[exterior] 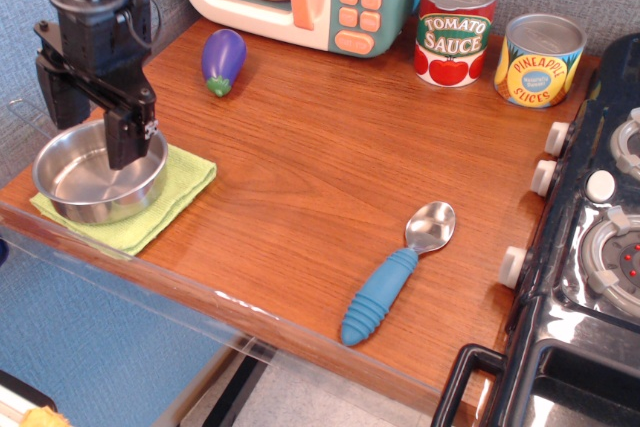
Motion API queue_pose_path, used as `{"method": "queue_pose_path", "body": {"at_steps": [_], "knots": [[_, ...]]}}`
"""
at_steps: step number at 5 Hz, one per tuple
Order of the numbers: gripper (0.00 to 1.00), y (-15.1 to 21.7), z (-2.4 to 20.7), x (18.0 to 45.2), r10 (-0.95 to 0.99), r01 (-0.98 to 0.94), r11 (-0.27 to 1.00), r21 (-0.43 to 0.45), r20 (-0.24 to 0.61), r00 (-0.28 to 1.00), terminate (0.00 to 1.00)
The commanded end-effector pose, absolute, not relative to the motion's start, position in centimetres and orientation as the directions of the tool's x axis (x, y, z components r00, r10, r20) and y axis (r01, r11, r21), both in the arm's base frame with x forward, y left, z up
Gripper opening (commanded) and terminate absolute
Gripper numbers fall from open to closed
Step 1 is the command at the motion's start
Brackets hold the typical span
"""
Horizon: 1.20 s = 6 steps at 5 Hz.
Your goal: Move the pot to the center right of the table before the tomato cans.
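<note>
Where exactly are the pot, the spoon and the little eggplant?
pot (85,187): table camera view, bare inner bottom.
spoon (395,272): table camera view, upper blue handle.
eggplant (223,55): table camera view, purple body.

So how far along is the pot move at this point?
Nothing is done yet: the pot sits on the green cloth at the table's left front corner. In hand: the end effector is open over the pot's back rim. Left: grasp, carry right, set down before the tomato cans.
</note>
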State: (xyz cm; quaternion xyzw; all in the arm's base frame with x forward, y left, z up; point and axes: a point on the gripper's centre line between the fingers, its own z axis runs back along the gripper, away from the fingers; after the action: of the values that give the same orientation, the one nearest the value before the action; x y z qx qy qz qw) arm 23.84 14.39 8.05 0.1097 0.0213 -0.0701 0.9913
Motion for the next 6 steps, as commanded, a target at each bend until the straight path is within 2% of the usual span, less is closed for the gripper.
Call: {"method": "queue_pose_path", "body": {"at_steps": [1, 3, 5, 6], "knots": [[1.0, 13.7, 6.6, 24.1, -0.037, 0.041, 0.979, 0.199, -0.022, 0.999, 0.0], [1.0, 13.4, 5.4, 24.4, 0.049, -0.047, 0.991, 0.122, -0.018, 0.999, 0.0], [1.0, 13.7, 4.0, 24.4, 0.06, -0.055, 0.994, 0.094, -0.052, 0.997, 0.0], [0.0, 13.4, 3.8, 24.2, 0.053, -0.048, 0.995, 0.09, -0.051, 0.997, 0.0]]}}
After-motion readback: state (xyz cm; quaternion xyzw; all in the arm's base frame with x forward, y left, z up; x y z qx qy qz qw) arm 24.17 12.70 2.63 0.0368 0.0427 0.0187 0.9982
